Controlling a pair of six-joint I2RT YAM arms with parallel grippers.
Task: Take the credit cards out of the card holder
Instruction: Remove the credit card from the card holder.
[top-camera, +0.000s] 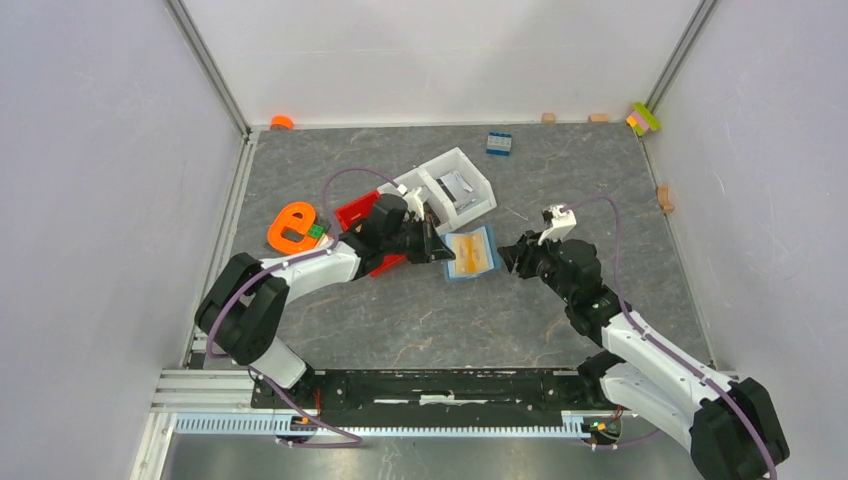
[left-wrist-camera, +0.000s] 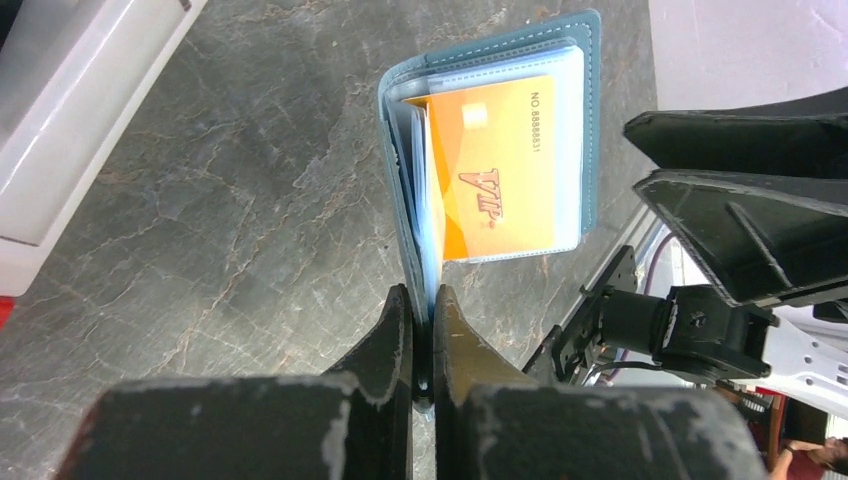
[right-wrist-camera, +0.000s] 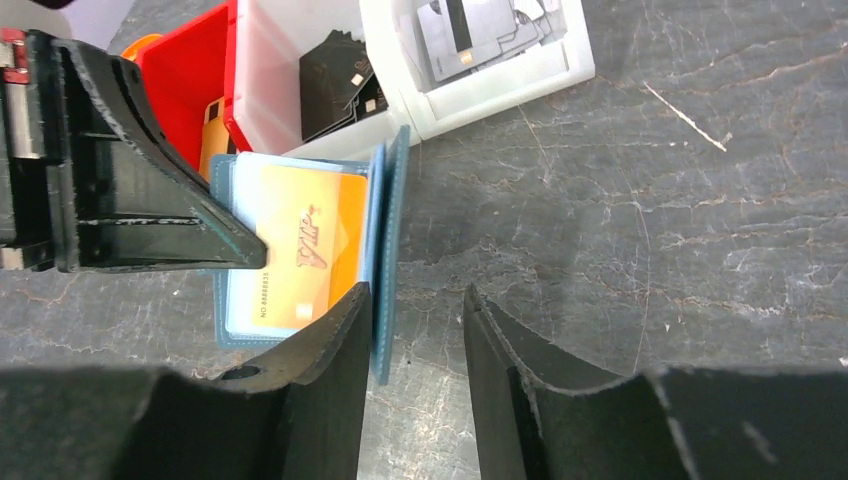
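Note:
The card holder (top-camera: 470, 253) is a teal wallet held open above mid-table, pale blue inside. An orange credit card (left-wrist-camera: 500, 170) marked VIP sits in its clear sleeve. My left gripper (top-camera: 440, 250) is shut on a raised teal edge of the card holder (left-wrist-camera: 590, 120), pinched thin between the jaws (left-wrist-camera: 422, 300). My right gripper (top-camera: 508, 258) is open (right-wrist-camera: 415, 300). The holder's upright teal cover (right-wrist-camera: 388, 250) stands between its jaws, close against the left finger (right-wrist-camera: 340, 330). The card (right-wrist-camera: 300, 250) lies left of that cover. Whether there are other cards in the holder I cannot tell.
A white two-compartment bin (top-camera: 455, 185) and a red bin (top-camera: 360, 215) stand just behind the card holder. Black cards lie in the white bin. An orange object (top-camera: 293, 228) is at the left. A blue brick (top-camera: 499, 143) lies farther back.

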